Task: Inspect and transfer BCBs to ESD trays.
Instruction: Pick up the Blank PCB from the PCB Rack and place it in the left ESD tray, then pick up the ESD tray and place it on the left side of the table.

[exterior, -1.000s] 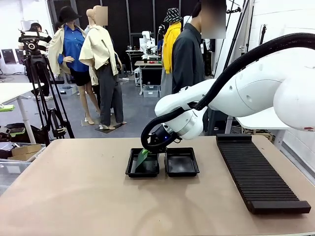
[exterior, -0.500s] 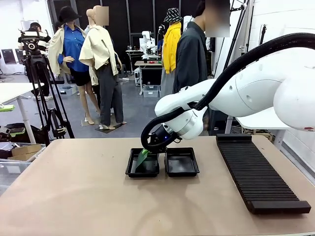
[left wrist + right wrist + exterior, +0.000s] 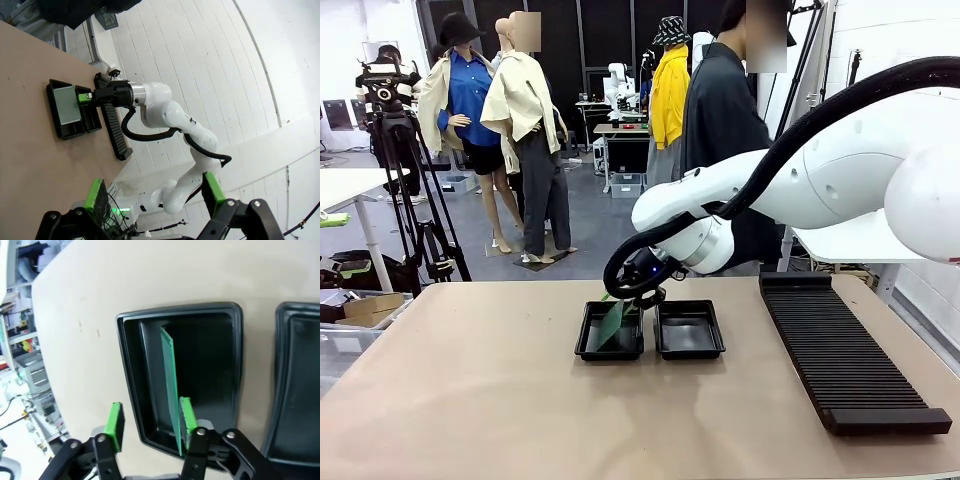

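Note:
A green BCB (image 3: 612, 326) leans tilted inside the left ESD tray (image 3: 583, 345); the right ESD tray (image 3: 690, 332) beside it holds nothing. My right gripper (image 3: 638, 300) hangs just over the left tray's far edge. In the right wrist view the BCB (image 3: 169, 380) stands on edge in the tray (image 3: 129, 370), resting against one green pad (image 3: 186, 416), and the right gripper (image 3: 150, 422) is open. My left gripper (image 3: 154, 192) is open and holds nothing, high up and far from the trays (image 3: 92, 120) and the BCB (image 3: 67, 102).
A long black ribbed rack (image 3: 845, 360) lies along the table's right side. A person in a dark shirt (image 3: 720, 120) stands behind the far edge. The near half of the tabletop (image 3: 520, 420) is bare except for the rack's near end.
The right gripper's jaws have parted and let go of the BCB, which now leans lower in the left tray. The person has shifted a little to the right.

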Motion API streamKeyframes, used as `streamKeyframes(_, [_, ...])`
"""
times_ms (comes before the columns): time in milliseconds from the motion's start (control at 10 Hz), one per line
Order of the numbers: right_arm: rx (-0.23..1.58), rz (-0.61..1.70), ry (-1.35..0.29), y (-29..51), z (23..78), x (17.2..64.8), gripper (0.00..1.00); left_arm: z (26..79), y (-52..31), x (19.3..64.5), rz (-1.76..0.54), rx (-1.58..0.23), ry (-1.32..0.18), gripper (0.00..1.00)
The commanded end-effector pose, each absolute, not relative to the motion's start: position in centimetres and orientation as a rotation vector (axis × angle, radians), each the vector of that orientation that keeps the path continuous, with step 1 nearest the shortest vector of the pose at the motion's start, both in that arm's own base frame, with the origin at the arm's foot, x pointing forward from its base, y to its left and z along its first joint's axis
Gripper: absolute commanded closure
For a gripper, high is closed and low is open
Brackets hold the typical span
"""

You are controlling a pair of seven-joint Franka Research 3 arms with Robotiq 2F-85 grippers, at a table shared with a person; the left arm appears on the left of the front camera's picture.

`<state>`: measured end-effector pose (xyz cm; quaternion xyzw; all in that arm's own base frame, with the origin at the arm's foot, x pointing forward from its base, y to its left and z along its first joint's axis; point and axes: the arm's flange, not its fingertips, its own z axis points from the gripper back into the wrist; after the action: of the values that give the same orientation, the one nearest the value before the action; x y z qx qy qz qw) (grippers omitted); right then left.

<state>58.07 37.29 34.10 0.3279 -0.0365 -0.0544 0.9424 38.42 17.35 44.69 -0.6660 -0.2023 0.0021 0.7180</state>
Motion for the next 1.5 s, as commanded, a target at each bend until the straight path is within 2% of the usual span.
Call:
streamKeyframes(0, [0.577,-0.130,-0.052,37.5,35.9,57.6,0.00,44.8,17.4,38.3,0.006,-1.471,-0.455,0.00])
streamKeyframes(400, [0.447,-0.151,-0.074,38.3,37.6,56.7,0.00,44.8,17.4,38.3,0.006,-1.471,-0.455,0.00])
streamKeyframes(1400, [0.478,-0.132,-0.074,37.9,37.3,56.8,0.00,44.8,17.4,38.3,0.006,-1.471,-0.455,0.00])
